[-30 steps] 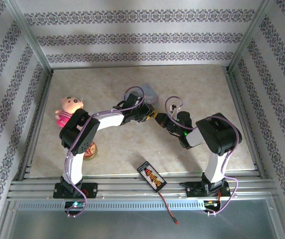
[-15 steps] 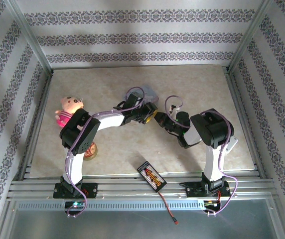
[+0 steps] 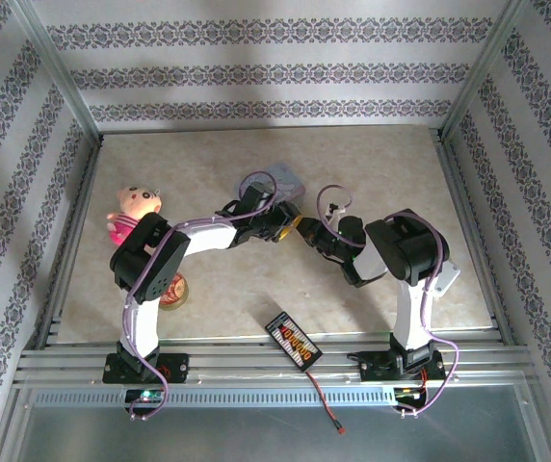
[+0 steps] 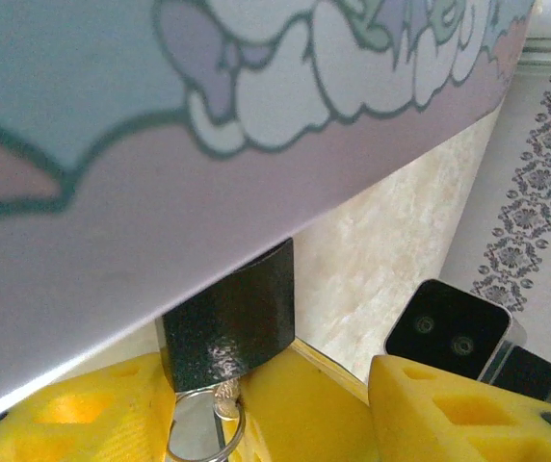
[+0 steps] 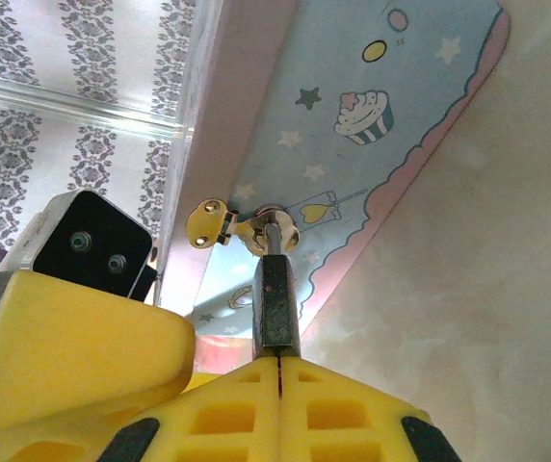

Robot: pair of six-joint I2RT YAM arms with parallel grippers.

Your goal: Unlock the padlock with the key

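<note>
Your L tool (image 4: 259, 399) just spread open, so key (image 4: 220, 393) sits free in padlock (image 4: 232, 318). R tool (image 5: 280, 364) stays clamped on padlock, hung on hasp (image 5: 208, 223) of tin (image 5: 401, 87). Prob. not unlocked yet; regrip key to turn.

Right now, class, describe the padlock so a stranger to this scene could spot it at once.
Find the pale blue tin with cupcake and stars, in the middle of the table. Near its edge is a small gold latch, and the padlock sits against it. It is the tiny dark block with a silver key ring at its end, unlike the pastel tin and gold latch.
</note>
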